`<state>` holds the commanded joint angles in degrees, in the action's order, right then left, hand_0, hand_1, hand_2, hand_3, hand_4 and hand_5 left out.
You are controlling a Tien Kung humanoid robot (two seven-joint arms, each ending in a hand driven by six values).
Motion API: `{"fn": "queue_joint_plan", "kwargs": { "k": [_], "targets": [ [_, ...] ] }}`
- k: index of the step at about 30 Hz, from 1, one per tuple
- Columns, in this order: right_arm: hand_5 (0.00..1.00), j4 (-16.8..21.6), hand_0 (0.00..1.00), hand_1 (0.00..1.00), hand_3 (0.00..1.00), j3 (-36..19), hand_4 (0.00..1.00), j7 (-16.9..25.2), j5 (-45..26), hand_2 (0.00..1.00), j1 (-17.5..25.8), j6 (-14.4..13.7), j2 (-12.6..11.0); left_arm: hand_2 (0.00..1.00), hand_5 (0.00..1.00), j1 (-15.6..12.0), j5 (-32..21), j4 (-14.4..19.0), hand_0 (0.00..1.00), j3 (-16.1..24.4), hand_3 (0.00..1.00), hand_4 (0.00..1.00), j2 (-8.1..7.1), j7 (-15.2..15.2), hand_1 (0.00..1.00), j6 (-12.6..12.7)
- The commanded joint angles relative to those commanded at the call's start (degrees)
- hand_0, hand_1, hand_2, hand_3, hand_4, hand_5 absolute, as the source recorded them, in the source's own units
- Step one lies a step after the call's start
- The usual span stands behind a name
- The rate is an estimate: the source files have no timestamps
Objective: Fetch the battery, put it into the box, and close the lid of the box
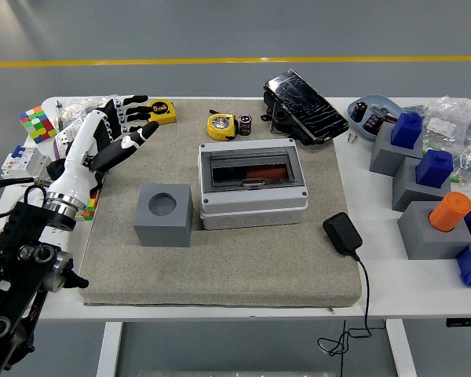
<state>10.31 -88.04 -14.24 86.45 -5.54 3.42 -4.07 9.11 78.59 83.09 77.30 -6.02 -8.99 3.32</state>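
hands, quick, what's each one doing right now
Left hand: open, fingers spread, holding nothing.
Right hand: not in view.

Light is bright, even and diffuse, seemingly from overhead. Shadows are soft and short: a faint one lies under the box (253,187) at its near edge and beside the grey block (164,214). The dark screen (304,96) at the far side shows pale glare streaks. The white table (412,276) is nearly washed out. Focus is sharp throughout, with slight bending toward the left and right edges.
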Motion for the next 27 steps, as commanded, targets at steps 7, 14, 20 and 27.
{"fn": "queue_joint_plan", "kwargs": {
  "k": [7,14,20,27],
  "targets": [
    [0.584,0.0,0.642,0.648,0.578,-0.7,0.978,0.08,0.28,0.658,0.16,-0.06,0.16,0.687,0.505,-0.82,0.12,0.26,0.536,0.39,0.725,0.998,0.08,0.26,0.697,-0.22],
    [0.584,0.0,0.64,0.648,0.578,-0.93,0.978,0.14,0.43,0.659,0.38,0.0,0.53,0.688,0.506,-1.03,0.04,0.34,0.536,0.6,0.726,0.998,0.11,0.26,0.697,-0.21],
    [0.584,0.0,0.642,0.648,0.578,-0.75,0.978,0.17,0.13,0.658,0.51,-0.05,0.57,0.689,0.505,-1.15,0.0,0.35,0.536,0.68,0.725,0.998,0.19,0.2,0.697,-0.15],
    [0.584,0.0,0.641,0.648,0.578,0.25,0.977,0.48,-0.89,0.658,0.32,-0.08,0.18,0.689,0.505,-1.4,0.01,0.25,0.536,0.88,0.726,0.998,0.3,0.23,0.696,-0.13]
  ]
}}
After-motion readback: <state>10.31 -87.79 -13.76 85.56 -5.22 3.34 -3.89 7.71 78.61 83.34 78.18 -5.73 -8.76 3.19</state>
